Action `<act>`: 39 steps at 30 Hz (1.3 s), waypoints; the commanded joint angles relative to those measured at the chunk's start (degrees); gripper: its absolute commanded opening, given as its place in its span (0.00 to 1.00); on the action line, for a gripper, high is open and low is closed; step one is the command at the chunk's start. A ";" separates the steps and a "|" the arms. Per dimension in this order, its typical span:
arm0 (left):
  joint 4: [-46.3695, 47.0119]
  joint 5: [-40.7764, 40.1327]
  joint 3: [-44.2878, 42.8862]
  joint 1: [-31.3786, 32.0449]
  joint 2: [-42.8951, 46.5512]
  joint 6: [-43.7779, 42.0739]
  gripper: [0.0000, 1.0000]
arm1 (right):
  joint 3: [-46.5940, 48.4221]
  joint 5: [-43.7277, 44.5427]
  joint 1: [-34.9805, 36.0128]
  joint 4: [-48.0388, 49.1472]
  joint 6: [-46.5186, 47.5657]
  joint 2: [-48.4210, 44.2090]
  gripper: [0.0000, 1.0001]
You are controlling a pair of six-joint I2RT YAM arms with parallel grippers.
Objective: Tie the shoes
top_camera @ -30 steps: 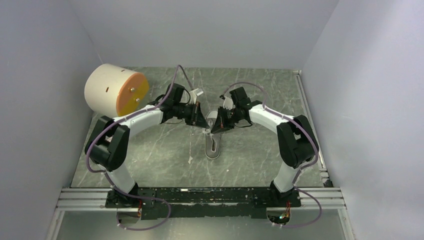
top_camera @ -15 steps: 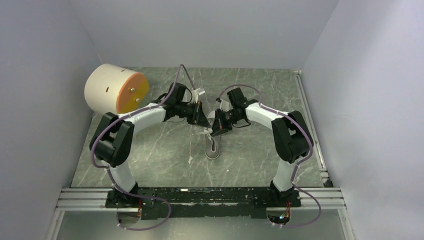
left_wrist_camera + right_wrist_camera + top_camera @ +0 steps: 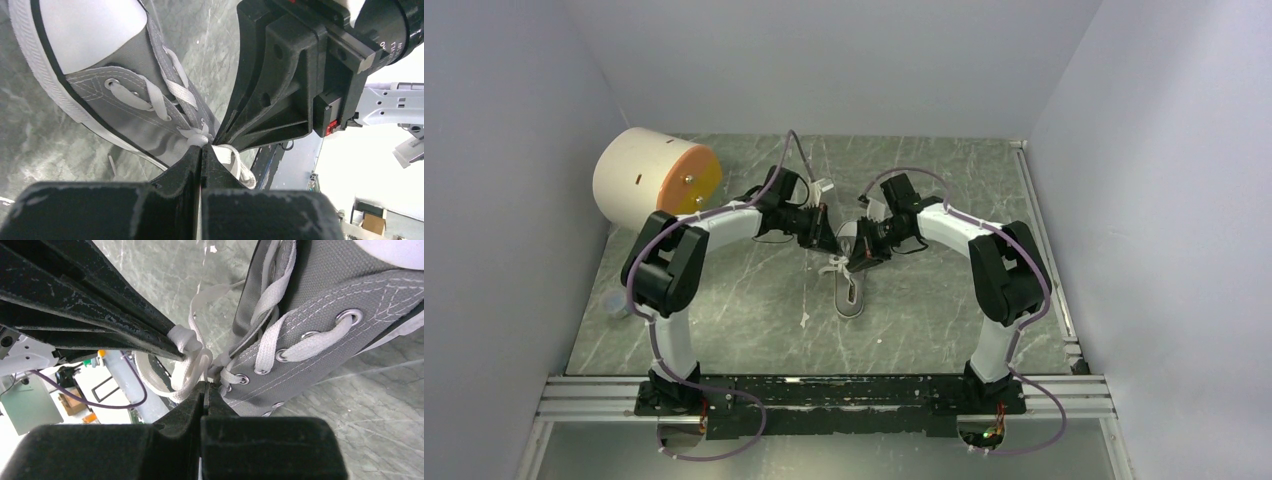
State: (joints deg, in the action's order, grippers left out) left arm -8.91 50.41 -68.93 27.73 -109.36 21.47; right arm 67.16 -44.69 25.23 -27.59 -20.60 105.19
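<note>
The grey sneaker [image 3: 852, 292] lies at the centre of the desk [image 3: 724, 310], heel toward 6 o'clock and toe cap toward 12. Just beyond mid-shoe the arms meet. The left fingers [image 3: 196, 159], reaching in from 10 o'clock, are pressed fully together on a strand of white lace [image 3: 229, 157]. The right fingers [image 3: 200, 396], from 2 o'clock, are likewise clamped on lace beside a small knot [image 3: 182, 337].

Nothing pins the shoe, so a sideways pull would likely drag or tip it. The pinches are thin, so lace may slip free, and the crowded tips could clash.

Farther off at 10 o'clock sits a cream drum [image 3: 656, 180]. No brand shows on the sneaker, and the small print on the hardware is too blurred to read.
</note>
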 commanded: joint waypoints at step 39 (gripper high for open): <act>5.56 2.05 2.27 -0.48 -3.58 3.50 0.05 | -0.02 50.44 22.58 -4.32 2.25 -11.73 0.30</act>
State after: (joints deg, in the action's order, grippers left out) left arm -3.11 50.68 -65.78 27.42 -112.86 25.67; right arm 67.09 -0.78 46.30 -32.60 -17.52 92.77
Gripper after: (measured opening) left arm 0.054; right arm 0.304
